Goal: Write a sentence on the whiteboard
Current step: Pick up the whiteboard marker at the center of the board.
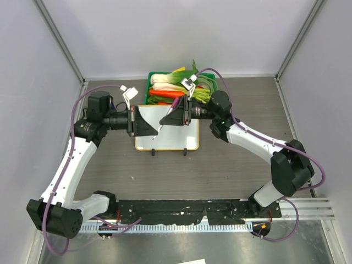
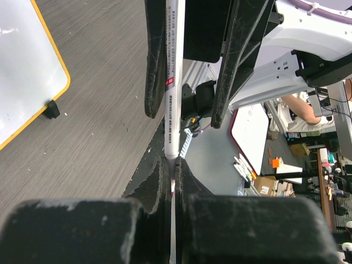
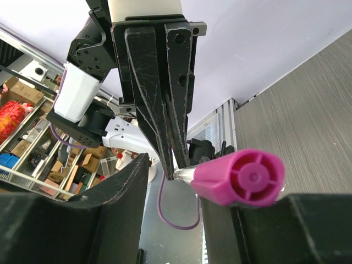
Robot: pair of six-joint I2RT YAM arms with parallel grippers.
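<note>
whiteboard (image 1: 176,140): glossy, smooth | table (image 1: 165,176): matt wood-grain | marker (image 2: 173,82): smooth plast.

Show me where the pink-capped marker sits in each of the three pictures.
Top external: the marker is at centre, slanting over the whiteboard.
Left wrist: its white barrel runs up the middle.
Right wrist: its magenta cap shows end-on, low and right of centre.
Shared landmark: the grey wood-grain table.
</note>
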